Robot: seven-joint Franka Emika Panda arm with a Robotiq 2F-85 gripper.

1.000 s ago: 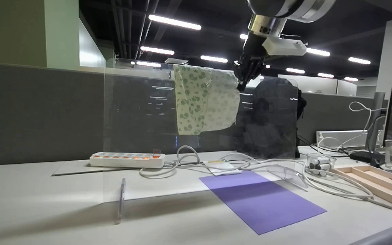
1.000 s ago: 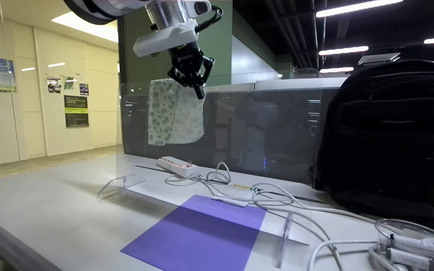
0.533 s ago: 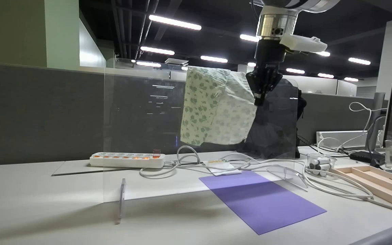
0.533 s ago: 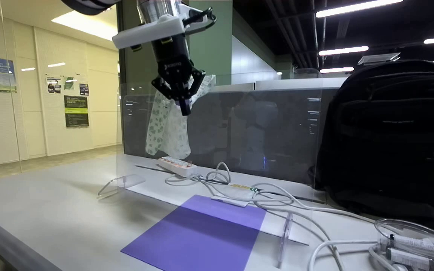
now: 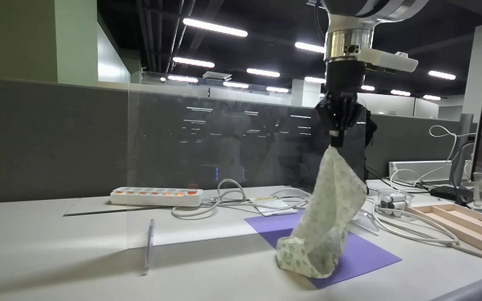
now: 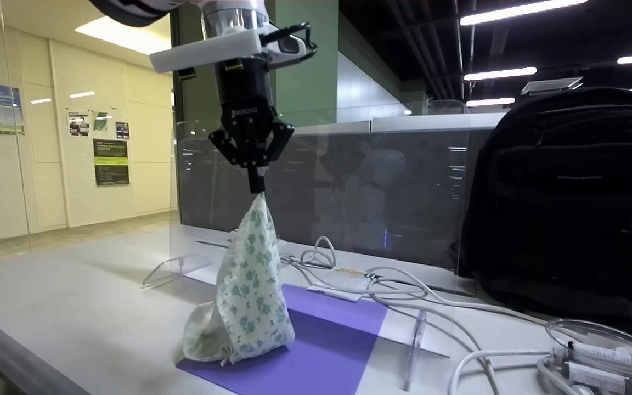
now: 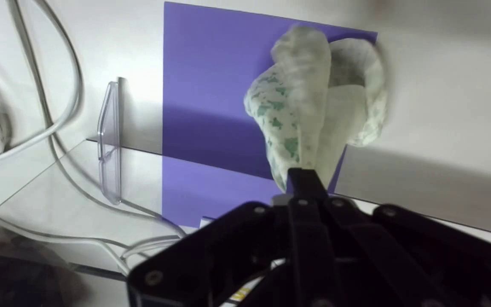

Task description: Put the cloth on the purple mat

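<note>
The cloth, pale cream-green with green leaf shapes, shows in both exterior views (image 5: 331,209) (image 6: 255,280) and in the wrist view (image 7: 281,115). My gripper (image 5: 336,140) is shut on its top corner; the closed fingertips also show in an exterior view (image 6: 257,181) and in the wrist view (image 7: 307,183). The cloth hangs in a narrow cone, its lower end bunched and curled at the purple mat (image 5: 368,255). In the wrist view it covers one side of the mat (image 7: 203,76), and part sticks out past the mat's edge. The mat also shows in an exterior view (image 6: 338,351).
A clear upright panel (image 5: 182,154) on clear feet (image 6: 415,351) stands across the mat. Behind are a power strip (image 5: 157,197), white cables (image 6: 436,302) and a white packet (image 5: 274,205). A black backpack (image 6: 563,219), a jar (image 5: 393,200) and a wooden tray (image 5: 467,225) stand beside.
The cloth was spread out high at the clear panel's top edge. It has come away and down over the mat, gathered below my gripper. The gripper has lowered and turned to point straight down.
</note>
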